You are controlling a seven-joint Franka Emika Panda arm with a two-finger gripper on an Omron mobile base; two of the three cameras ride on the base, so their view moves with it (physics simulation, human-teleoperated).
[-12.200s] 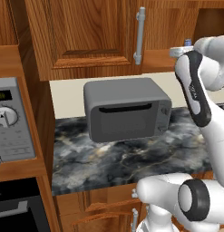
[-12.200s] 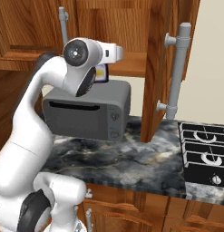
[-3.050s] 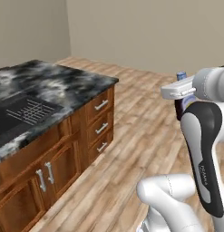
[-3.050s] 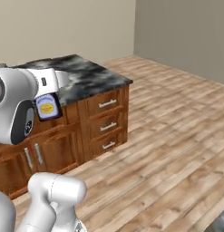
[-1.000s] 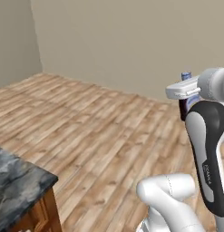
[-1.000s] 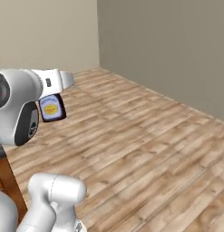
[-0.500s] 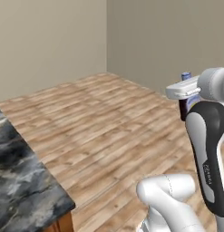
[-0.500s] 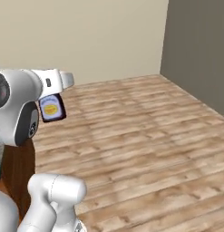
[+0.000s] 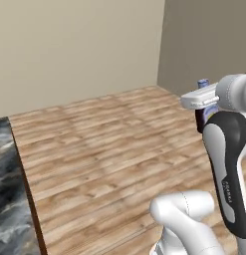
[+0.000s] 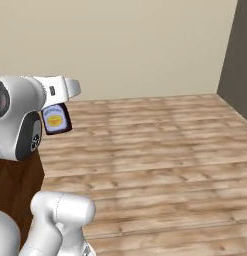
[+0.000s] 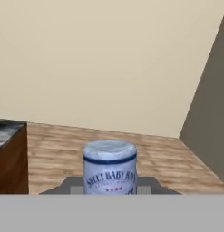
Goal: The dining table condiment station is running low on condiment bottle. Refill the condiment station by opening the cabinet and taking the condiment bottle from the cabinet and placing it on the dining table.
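Gripper (image 10: 60, 107) clamped on the condiment bottle (image 10: 56, 119), held high over wooden floor (image 9: 109, 144), fingertips hidden behind the hand, bottle body partly masked by arm, dining table (image 9: 7, 199) cut off at frame edge

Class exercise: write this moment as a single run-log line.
phase: carry | tool: shut on condiment bottle | bottle: held in the air over wood floor | dining table: edge at left, bottle not yet placed

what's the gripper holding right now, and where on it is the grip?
The gripper is shut on the condiment bottle, high on the bottle, above the pale label; the exact finger contact is hidden by the hand.
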